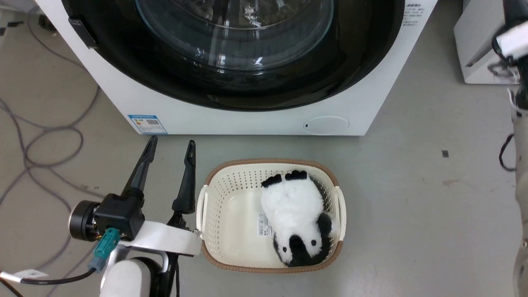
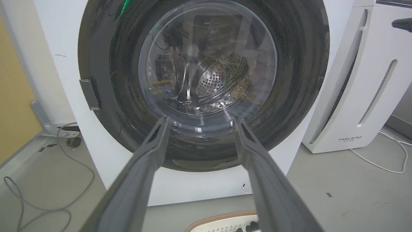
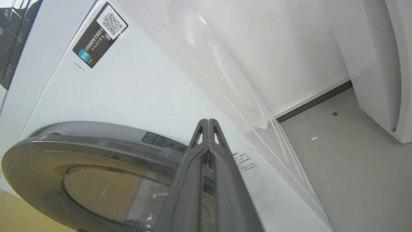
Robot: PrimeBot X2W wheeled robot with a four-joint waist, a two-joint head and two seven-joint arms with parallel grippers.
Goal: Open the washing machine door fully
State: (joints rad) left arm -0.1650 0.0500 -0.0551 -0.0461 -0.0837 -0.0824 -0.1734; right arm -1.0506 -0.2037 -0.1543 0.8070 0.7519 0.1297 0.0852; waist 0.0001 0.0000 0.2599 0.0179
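Step in hand, judged from the layout: approach.

The door is lying ahead of the left gripper fingers, well apart from them. It is showing as shut against the washer. Whether the latch is released cannot be told.

The left fingers are standing spread, holding nothing. The right gripper fingers are pressing together with nothing between them. The door's rim is sitting below and left of them.

The next move is calling for one finger to hook the handle tab, left of the left fingers, and then to swing the door through its full arc.

The basket is sitting just right of the left fingers.

Count: one door, one washer, one handle tab, one basket, one toy, two grippers.
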